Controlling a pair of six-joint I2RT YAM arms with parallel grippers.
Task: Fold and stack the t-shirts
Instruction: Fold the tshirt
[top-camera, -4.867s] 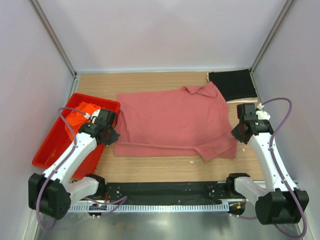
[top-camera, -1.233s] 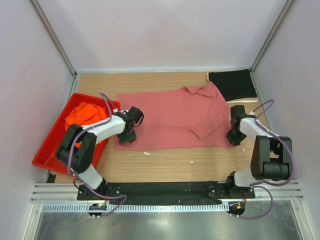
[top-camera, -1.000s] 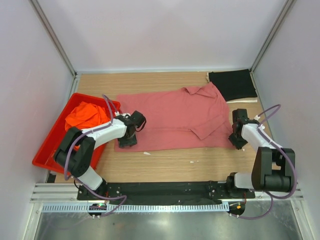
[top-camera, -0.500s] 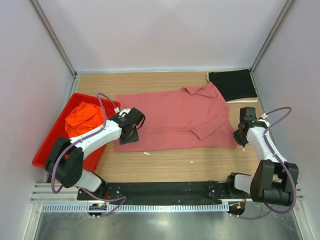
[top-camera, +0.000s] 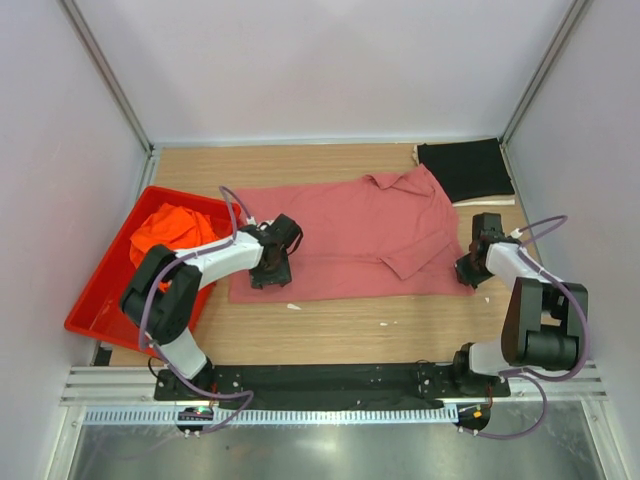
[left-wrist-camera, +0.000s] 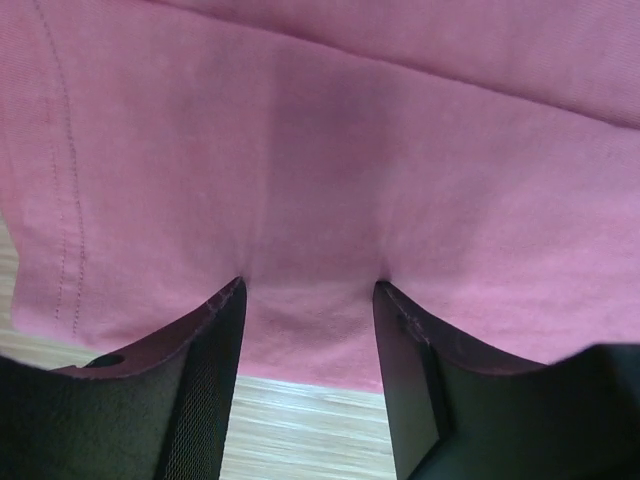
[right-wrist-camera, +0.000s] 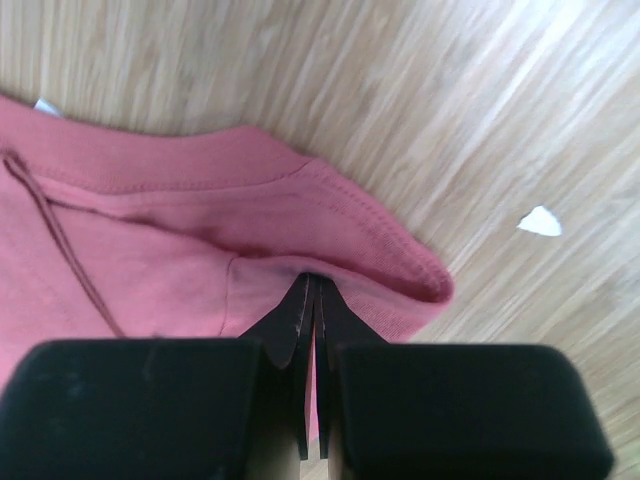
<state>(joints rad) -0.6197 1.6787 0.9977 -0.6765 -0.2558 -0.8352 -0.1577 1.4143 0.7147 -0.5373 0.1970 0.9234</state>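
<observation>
Three shirts: the rose-red shirt (top-camera: 350, 235) lies spread in the middle of the table (top-camera: 350, 335), the orange shirt (top-camera: 165, 230) is heaped in the one red tray (top-camera: 100, 310) at the left, and the black shirt (top-camera: 465, 170) lies folded at the far right. Of the two grippers, the left gripper (left-wrist-camera: 310, 288) rests with its jaws apart on the rose-red shirt's near left edge. The right gripper (right-wrist-camera: 310, 285) is clenched on the shirt's near right corner.

A robot test booth in a lab: plain white walls (top-camera: 330, 70) on metal posts (top-camera: 109, 80) box in a wooden tabletop (top-camera: 340, 325), with two robot arms (top-camera: 213, 259) bolted to a black rail (top-camera: 330, 378).
</observation>
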